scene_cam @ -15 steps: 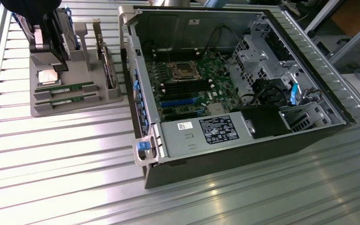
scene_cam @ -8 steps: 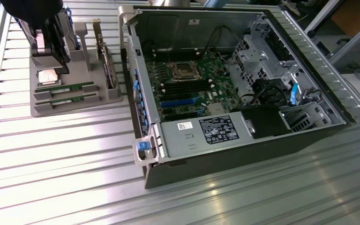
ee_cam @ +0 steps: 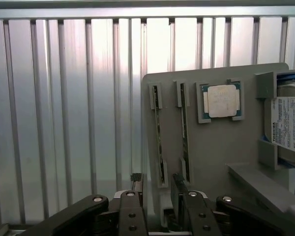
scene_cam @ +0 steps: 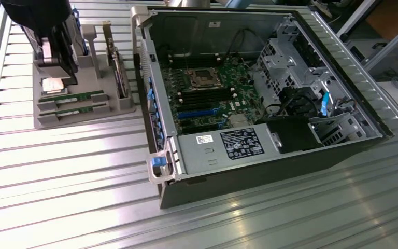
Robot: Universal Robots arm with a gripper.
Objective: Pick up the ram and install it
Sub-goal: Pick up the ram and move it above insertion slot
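The gripper (ee_cam: 157,181), jaws only partly open and holding nothing, hangs over a grey moulded parts holder (ee_cam: 216,147) whose slots carry the ram (ee_cam: 159,132), a thin green stick standing on edge between the two fingers, a second memory stick (ee_cam: 185,132) just beside it, a square silver processor (ee_cam: 221,101) and a labelled hard drive (ee_cam: 287,128). Near the holder on the ribbed aluminium table (scene_cam: 60,197) lies an open dark metal computer case (scene_cam: 254,181), with its green motherboard (scene_cam: 213,88) and boxy grey power supply (scene_cam: 223,145) exposed.
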